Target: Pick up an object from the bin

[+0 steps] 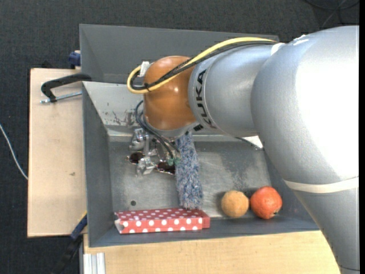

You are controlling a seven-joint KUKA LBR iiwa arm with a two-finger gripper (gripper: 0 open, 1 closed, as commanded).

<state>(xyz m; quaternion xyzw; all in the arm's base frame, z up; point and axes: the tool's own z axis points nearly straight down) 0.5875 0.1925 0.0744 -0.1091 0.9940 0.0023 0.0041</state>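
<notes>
Arm (274, 96) comes in from the right and covers the bin's right side. Its orange wrist cover (165, 96) sits over the back-middle, with a yellow cable (228, 44) looped over the top.

Bin (114, 181): grey metal, floor mostly bare. The few items are pushed to the front wall, probably slid there along the sloped sides.

Blue-grey fuzzy cloth strip (188, 176): longest loose item. It runs from under the wrist cover down toward the front, and its lower end reaches the box. The upper end is hidden by the wrist, so I can't say if it's lifted or just lying along the floor.

Red box with white polka dots (162, 220): flat along the front wall, left of centre.

Tool (145, 158): pointing down at the left-middle of the floor, low. The cloth strip is just beside it on the right. Released or clenched: can't tell, the mechanism is too cluttered to read. Can't see anything held in it.

Red-orange round fruit (266, 202) and a tan round one (235, 203): touching or nearly so, front right, well apart from the tool.

Likely target is the cloth strip, being the nearest item. The pick isn't confirmed. Risk: limp cloth may drag the box as it lifts.
</notes>
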